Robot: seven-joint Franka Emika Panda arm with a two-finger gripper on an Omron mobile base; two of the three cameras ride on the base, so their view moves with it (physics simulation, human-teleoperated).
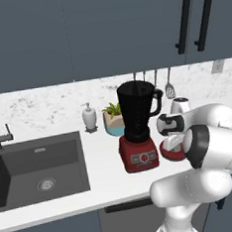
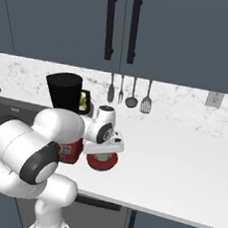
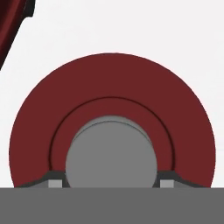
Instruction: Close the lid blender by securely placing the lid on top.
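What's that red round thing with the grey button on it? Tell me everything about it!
That is the lid, a flat, dark red disc with a raised ring and a round grey knob in its middle. It looks like smooth plastic. It lies flat on the white counter, just right of the blender, not on the jar yet. The robot's hand is right above it, with a fingertip on each side of the knob.

Arm hides part of lid [image 1: 171, 154], seemingly.
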